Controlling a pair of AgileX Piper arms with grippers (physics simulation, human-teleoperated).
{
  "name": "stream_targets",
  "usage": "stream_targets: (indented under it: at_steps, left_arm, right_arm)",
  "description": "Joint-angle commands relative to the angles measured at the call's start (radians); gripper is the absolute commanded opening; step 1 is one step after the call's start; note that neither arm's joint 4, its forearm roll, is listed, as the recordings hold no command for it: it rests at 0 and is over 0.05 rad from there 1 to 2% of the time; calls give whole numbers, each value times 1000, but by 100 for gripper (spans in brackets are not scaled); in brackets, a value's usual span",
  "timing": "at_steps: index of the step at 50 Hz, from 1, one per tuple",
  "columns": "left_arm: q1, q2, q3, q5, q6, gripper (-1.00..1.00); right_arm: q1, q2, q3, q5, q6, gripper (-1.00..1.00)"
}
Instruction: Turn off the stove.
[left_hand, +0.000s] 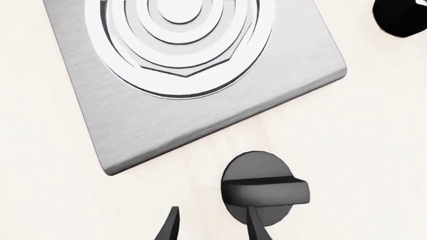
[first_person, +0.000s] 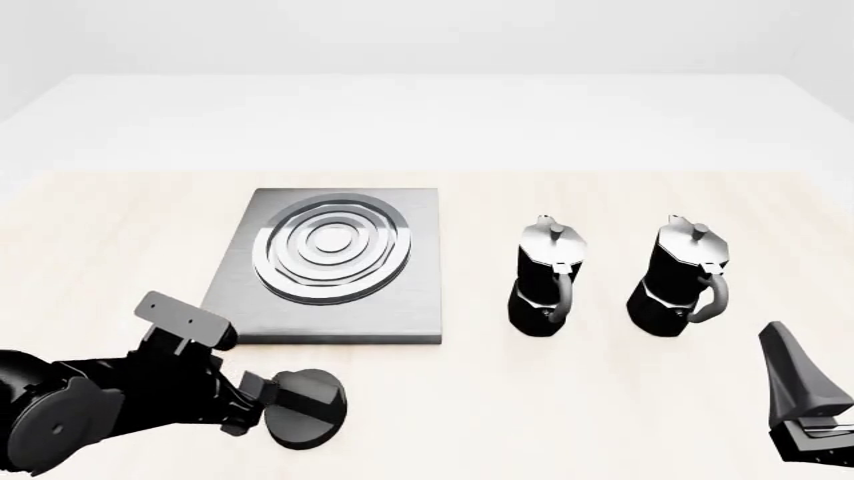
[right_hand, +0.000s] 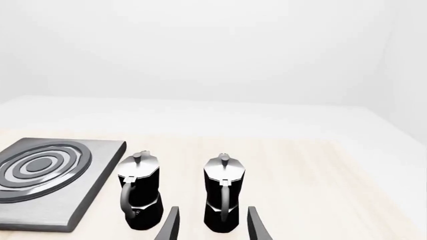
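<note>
The table (first_person: 627, 400) fills the front view's lower two thirds, with bare room at lower centre. The stove (first_person: 334, 265) lies left of centre; in the left wrist view its far side is cut off at the top. Two pots (first_person: 547, 275) (first_person: 681, 275) stand right of centre, apart. The left gripper (first_person: 260, 395), lower left, has its fingers spread and released beside the knob (first_person: 304, 405), one fingertip (left_hand: 255, 222) overlapping the knob's bar. The right gripper (right_hand: 210, 225), cropped at lower right, is parted, grasping nothing.
</note>
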Motion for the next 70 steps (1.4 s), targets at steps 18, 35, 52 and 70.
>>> stream_targets:
  at_steps: [18,35,52,70]
  left_arm:
    - [10,151,14,-126,23,100]
    - [79,100,-65,-37,109,100]
    - [232,-100,-156,169,230,100]
    - [385,-390,-250,407,263,100]
  right_arm:
    - [-3,-3,0,3,0,100]
    - [-5,-11,0,11,1,100]
    - [2,9,0,-6,-8,100]
    - [16,24,0,-25,-14,100]
